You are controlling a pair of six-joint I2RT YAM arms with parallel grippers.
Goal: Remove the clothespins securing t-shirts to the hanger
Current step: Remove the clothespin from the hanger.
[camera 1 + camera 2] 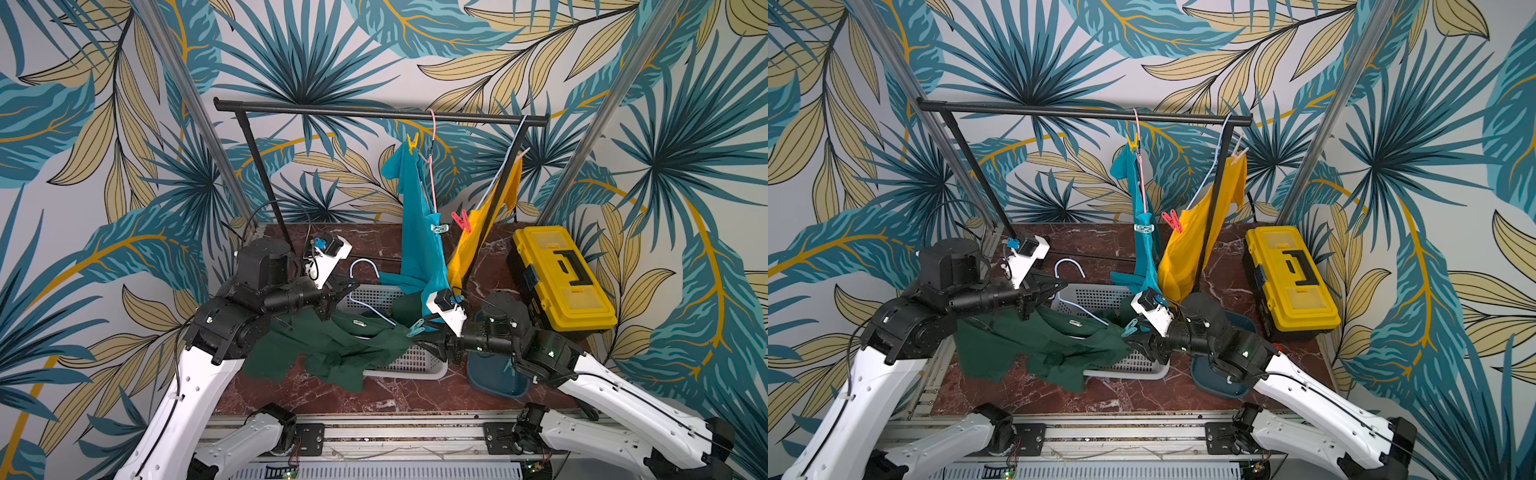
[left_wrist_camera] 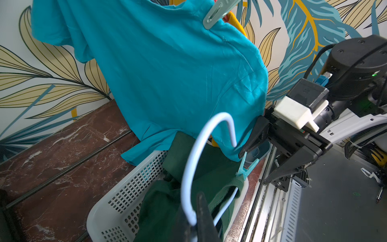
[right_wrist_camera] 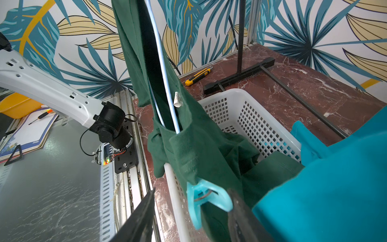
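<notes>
You won't find a legible word or number anywhere here. The white tag (image 3: 177,99) at the neck of the dark green t-shirt (image 3: 201,146) shows no print you can read. The faint mark on the black camera housing (image 2: 306,93) of the right arm is too small to make out.

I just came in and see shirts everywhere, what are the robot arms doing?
The left gripper is shut on a hanger, holding a green shirt over the basket. The right gripper has its jaws open around the blue clothespin on that shirt. The turquoise shirt and yellow shirt hang pinned on the rail.
</notes>
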